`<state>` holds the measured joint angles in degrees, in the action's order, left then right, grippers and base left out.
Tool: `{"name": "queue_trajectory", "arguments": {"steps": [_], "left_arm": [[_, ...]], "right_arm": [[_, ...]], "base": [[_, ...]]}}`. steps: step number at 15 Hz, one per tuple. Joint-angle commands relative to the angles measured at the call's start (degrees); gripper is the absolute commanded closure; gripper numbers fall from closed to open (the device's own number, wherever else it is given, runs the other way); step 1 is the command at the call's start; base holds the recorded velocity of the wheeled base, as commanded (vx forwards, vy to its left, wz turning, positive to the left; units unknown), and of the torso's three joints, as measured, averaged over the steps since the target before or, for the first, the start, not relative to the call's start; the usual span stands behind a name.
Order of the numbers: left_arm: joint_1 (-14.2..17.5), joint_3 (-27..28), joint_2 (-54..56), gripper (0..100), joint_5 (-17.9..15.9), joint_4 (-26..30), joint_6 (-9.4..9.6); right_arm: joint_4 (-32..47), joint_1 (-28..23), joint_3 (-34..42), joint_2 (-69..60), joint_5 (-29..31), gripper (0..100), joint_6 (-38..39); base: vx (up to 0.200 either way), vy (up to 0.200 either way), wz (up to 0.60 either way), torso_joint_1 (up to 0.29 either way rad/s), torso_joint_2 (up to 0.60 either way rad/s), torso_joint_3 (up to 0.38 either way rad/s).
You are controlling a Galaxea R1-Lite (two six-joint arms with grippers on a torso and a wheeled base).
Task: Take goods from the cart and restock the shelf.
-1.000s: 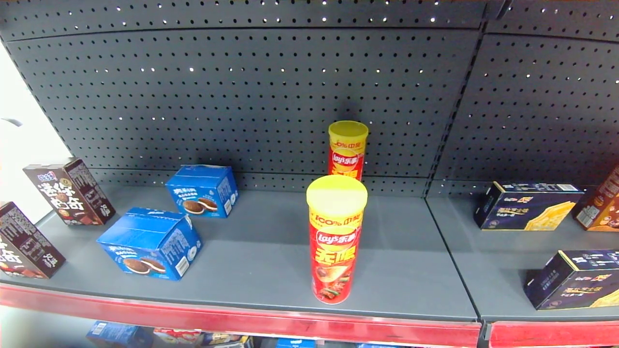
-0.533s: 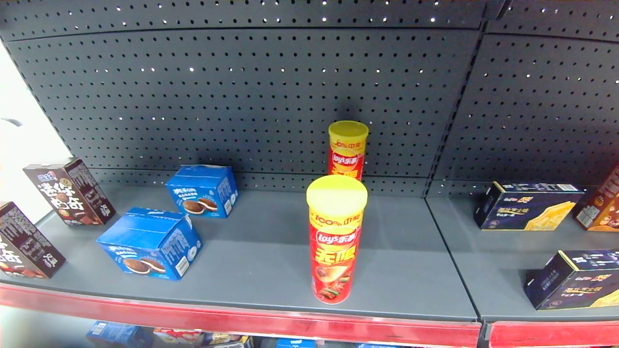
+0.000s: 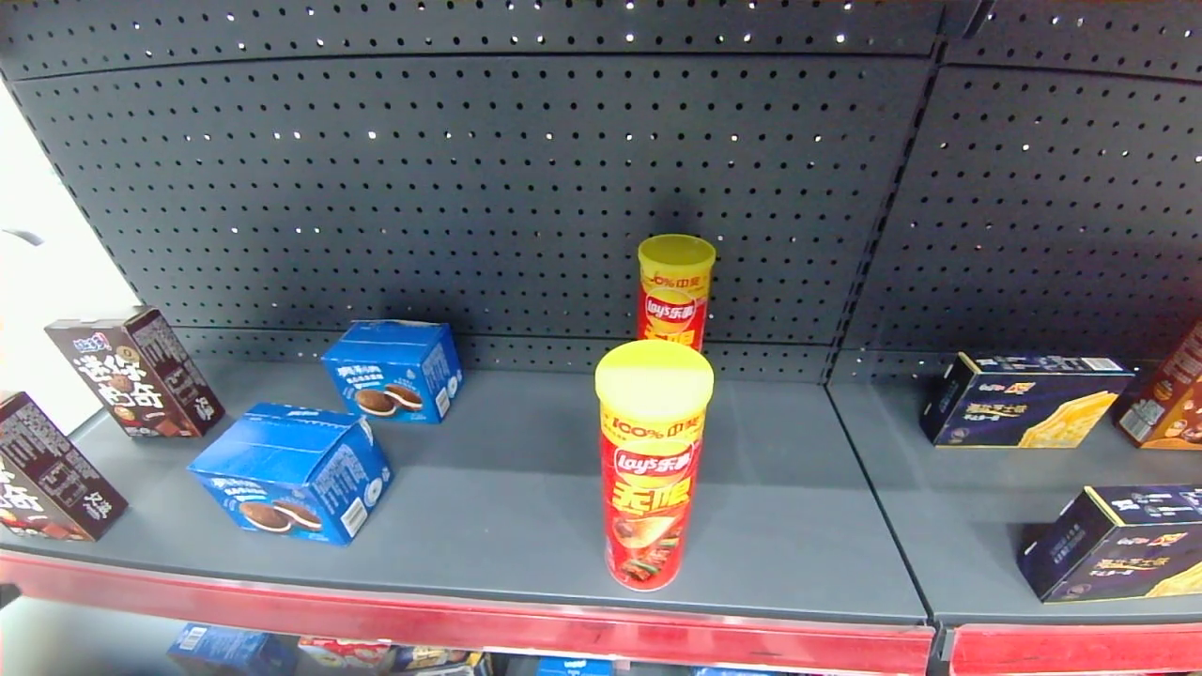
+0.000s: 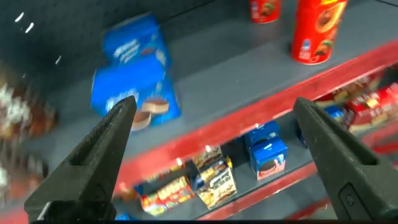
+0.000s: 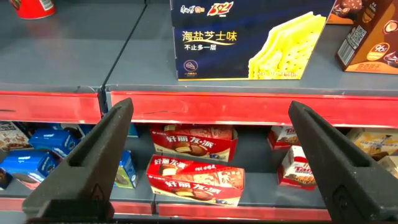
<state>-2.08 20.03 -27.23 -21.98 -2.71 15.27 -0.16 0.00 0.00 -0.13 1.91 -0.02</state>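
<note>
with left gripper (image 4: 214, 104) and right gripper (image 5: 210, 106) both spread and empty, likely needed a firm pick from the cart, then placement clear of the near chip can (image 3: 653, 469).

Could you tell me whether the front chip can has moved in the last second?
No. The front chip can stands unchanged against the shelf's red edge.

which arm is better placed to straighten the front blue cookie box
Left, probably: the left gripper is open, facing the front blue cookie box; the right gripper faces the cracker box in the next bay.
</note>
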Motion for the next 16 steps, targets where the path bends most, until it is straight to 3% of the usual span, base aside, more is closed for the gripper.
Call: {"name": "queue_trajectory", "arguments": {"steps": [1,2,3,5,6,7,8,11,16], "left_arm": [[-1.08,8.18,-18.38,0,-2.45,-1.51,3.09],[-1.08,8.27,-18.56,0,-2.45,-1.51,3.09],[-4.24,11.17,-24.97,0,-1.93,-2.92,1.78],[-8.55,11.44,-27.08,0,-0.17,-3.97,-3.59],[-14.53,12.31,-30.51,0,0.71,-6.08,-12.20],[-17.95,13.11,-33.59,0,1.41,-8.46,-16.07],[-20.42,13.46,-37.81,0,3.17,-11.62,-17.74],[-23.84,13.72,-51.78,0,8.01,-24.80,-18.61],[-23.93,13.72,-62.85,0,11.43,-31.13,-21.25]], "right_arm": [[-0.02,0.00,0.00,0.13,0.02,0,-0.06],[-0.02,0.00,0.00,0.13,0.02,0,-0.06],[-0.02,0.00,0.00,0.13,-0.07,0,-0.06],[-0.02,0.00,0.00,0.13,-0.07,0,-0.06],[-0.02,0.00,0.00,0.13,0.02,0,0.02],[-0.02,0.00,0.00,0.13,0.02,0,0.02],[-0.02,0.00,0.00,0.13,-0.07,0,0.02],[-0.02,0.00,0.00,0.13,0.02,0,-0.06],[-0.02,0.00,0.00,0.13,-0.07,0,0.02]], "base": [[0.000,0.000,0.00,0.000,0.00,0.000],[0.000,0.000,0.00,0.000,0.00,0.000],[0.000,0.000,0.00,0.000,0.00,0.000],[0.000,0.000,0.00,0.000,0.00,0.000],[0.000,0.000,0.00,0.000,0.00,0.000],[0.000,0.000,0.00,0.000,0.00,0.000],[0.000,0.000,0.00,0.000,0.00,0.000],[0.000,0.000,0.00,0.000,0.00,0.000],[0.000,0.000,0.00,0.000,0.00,0.000]]}}
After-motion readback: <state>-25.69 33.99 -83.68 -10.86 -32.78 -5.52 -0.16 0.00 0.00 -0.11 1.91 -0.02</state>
